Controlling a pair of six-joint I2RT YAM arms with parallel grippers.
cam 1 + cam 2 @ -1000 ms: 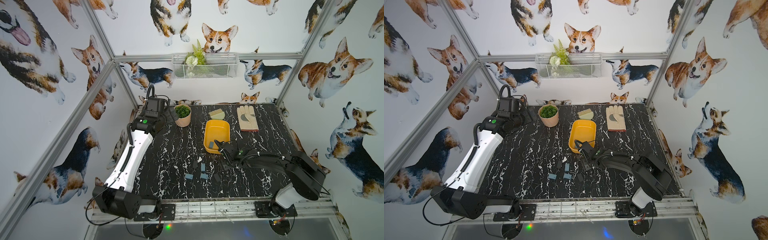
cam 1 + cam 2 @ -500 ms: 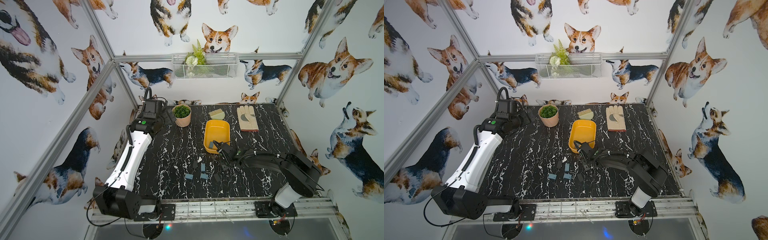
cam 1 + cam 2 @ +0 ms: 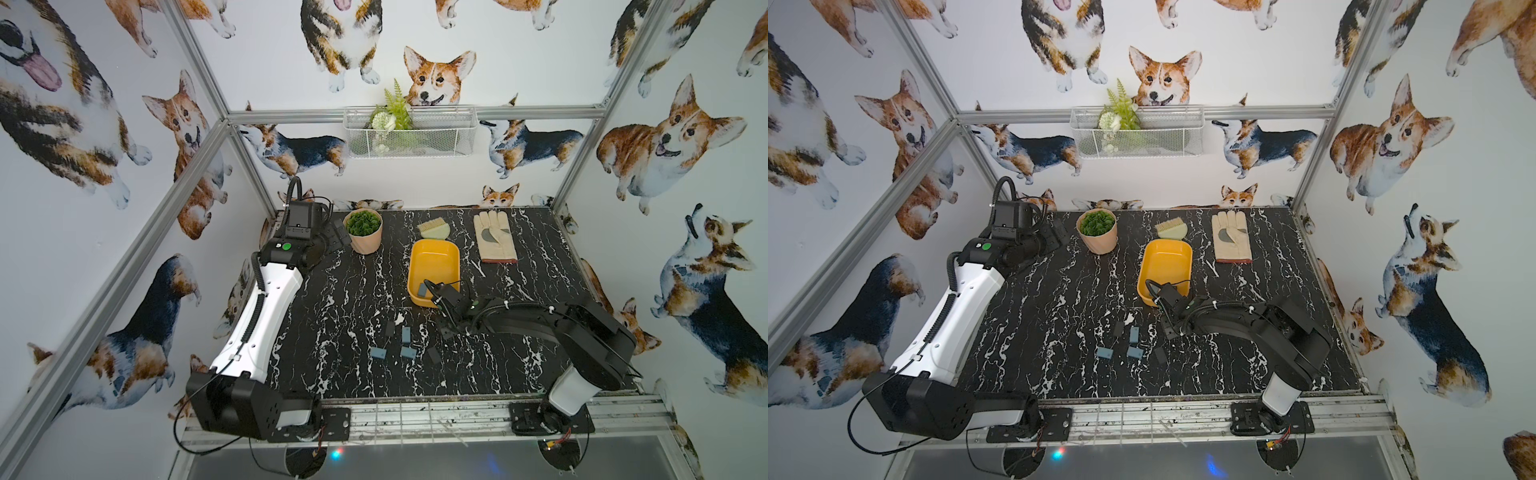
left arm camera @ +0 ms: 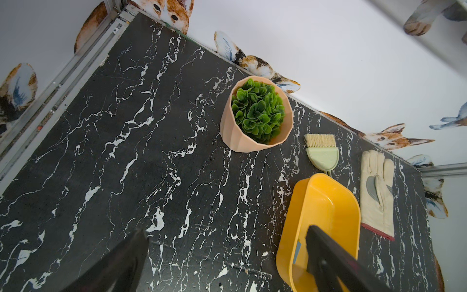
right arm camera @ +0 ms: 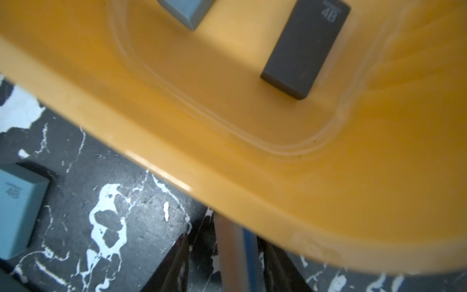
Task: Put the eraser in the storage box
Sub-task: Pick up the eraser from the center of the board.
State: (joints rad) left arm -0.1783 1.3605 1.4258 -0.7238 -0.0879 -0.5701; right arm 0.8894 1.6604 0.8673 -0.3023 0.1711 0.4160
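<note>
In both top views the storage box [image 3: 436, 262] [image 3: 1167, 266] lies on the black marble table [image 3: 353, 291], between the pink plant pot [image 3: 365, 243] and the work glove [image 3: 496, 239], with a small brush [image 3: 432, 228] just behind it. A blue-grey eraser [image 3: 423, 289] lies inside the box at its near end. The right gripper [image 3: 445, 330] [image 3: 1169, 331] hangs just outside that near rim, pointing down at the table. Loose erasers [image 3: 406, 334], some blue-grey and some dark, are scattered near it. The left gripper [image 3: 337, 236] sits far back beside the pot, well apart from the box. The left wrist view shows the left gripper [image 4: 226, 230] with its fingers [image 4: 328, 260] spread wide and nothing between them. Beyond them are the pot [image 4: 232, 131], the brush [image 4: 322, 154], the glove [image 4: 376, 192] and the box [image 4: 321, 202], where a sliver of the blue-grey eraser [image 4: 297, 250] shows. The right wrist view looks into the box [image 5: 252, 141]. A dark eraser [image 5: 305, 48] stamped 4B lies flat on its floor, apart from the blue-grey eraser [image 5: 187, 12] at the picture's edge, and one loose eraser [image 5: 17, 209] lies on the table outside. The right gripper [image 5: 225, 242] shows there with its fingers apart.
</note>
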